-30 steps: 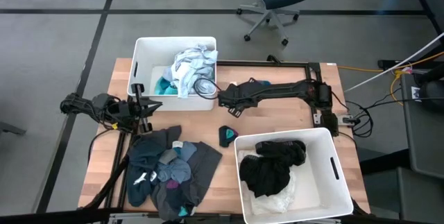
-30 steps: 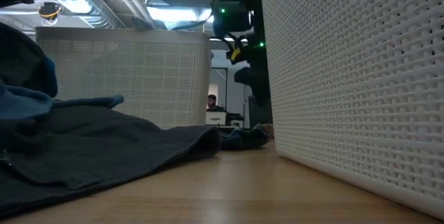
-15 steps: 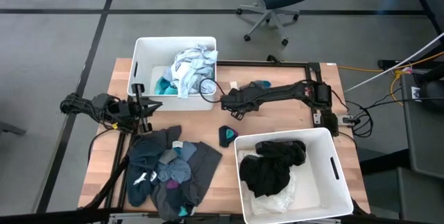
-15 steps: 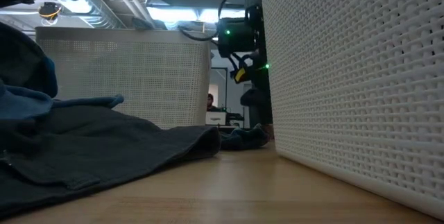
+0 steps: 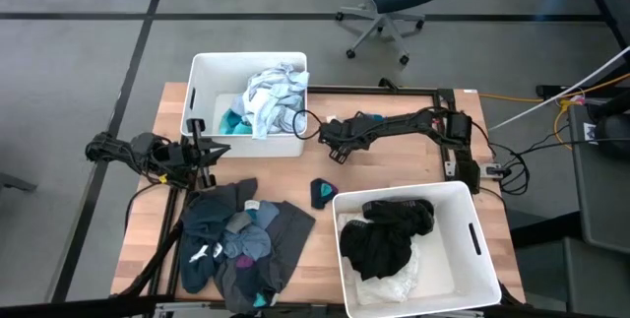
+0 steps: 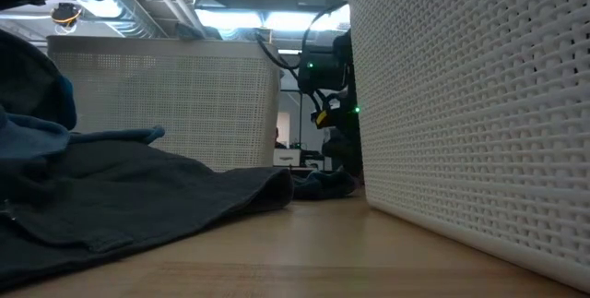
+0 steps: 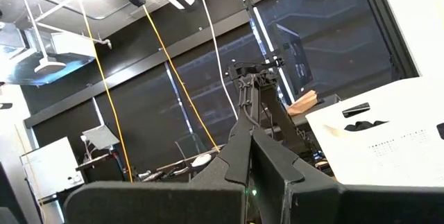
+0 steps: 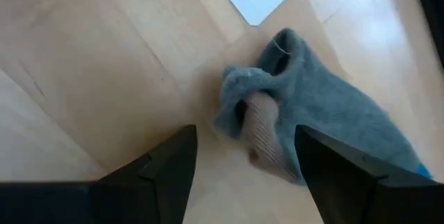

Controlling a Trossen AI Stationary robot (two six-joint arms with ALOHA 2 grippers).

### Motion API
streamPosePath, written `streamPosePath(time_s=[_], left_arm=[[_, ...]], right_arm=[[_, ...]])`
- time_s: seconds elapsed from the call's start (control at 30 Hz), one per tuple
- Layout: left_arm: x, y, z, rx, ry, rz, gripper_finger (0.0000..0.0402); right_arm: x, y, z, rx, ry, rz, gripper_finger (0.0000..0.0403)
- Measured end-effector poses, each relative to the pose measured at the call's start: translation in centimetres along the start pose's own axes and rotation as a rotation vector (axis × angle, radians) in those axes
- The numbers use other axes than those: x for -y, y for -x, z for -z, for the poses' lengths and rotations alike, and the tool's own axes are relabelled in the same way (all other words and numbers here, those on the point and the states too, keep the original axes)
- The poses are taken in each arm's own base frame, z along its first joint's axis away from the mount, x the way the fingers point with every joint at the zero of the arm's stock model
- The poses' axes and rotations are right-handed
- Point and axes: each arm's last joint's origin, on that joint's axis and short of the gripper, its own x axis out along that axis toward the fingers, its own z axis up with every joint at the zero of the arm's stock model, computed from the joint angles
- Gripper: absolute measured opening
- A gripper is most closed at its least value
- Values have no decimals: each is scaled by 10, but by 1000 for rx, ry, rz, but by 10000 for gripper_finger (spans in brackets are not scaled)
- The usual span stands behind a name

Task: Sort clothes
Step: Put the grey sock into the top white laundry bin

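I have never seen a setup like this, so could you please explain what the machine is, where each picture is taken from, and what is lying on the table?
It is a robot with two dark arms at a wooden table. One picture looks straight down, one looks level across the tabletop, and one camera sits on each wrist.

A pile of dark and blue clothes lies on the table. The far white bin holds pale and teal garments; the near white bin holds black ones.

The right hand hangs open over a small grey-blue sock on the wood, holding nothing. The left hand waits shut and empty beside the far bin.
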Motion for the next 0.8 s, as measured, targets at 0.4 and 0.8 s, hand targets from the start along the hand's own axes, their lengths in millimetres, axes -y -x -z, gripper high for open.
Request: streamPosePath(time_s=[0.4, 0.8], left_arm=[[0, 0, 0, 0, 0, 0, 5], [0, 0, 0, 0, 0, 0, 5]], right_arm=[[2, -3, 0, -8, 20, -7, 50], [2, -3, 0, -3, 60, 7, 15]])
